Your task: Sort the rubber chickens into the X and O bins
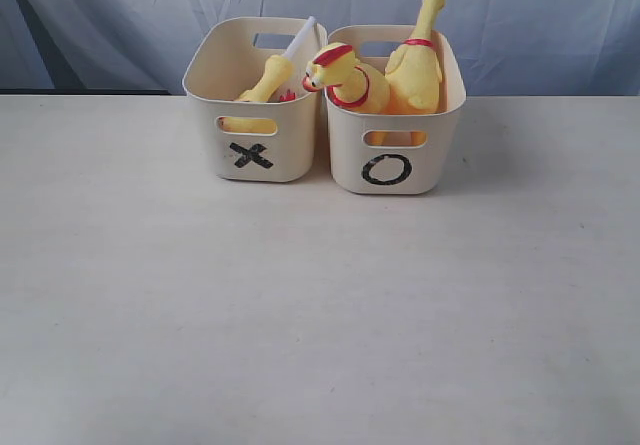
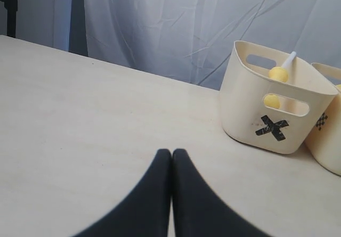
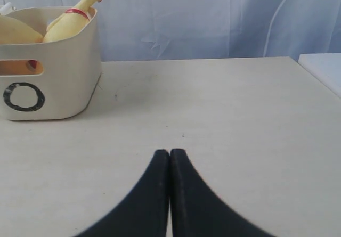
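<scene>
The long yellow rubber chickens with red neck bands are lying inside the cream plastic tub marked with a black O, two of them showing, one leaning with its head over the rim toward the neighbour tub and one standing up with its neck pointing high above the rim. In the cream plastic tub marked with a black X another yellow chicken and a slim piece with a whitish tube end are resting. These toys are looking light, soft and a little springy, so I am judging that a grip on the narrow neck or the thin body would hold best, because the fat belly may squeeze and slip out. The two tubs are standing just beside each other, almost touching, on the pale wooden table; a wrinkled white curtain is hanging behind. No chicken is lying on the table. The left gripper and the right gripper are both keeping their black fingers pressed together, holding nothing, well apart from the tubs.
</scene>
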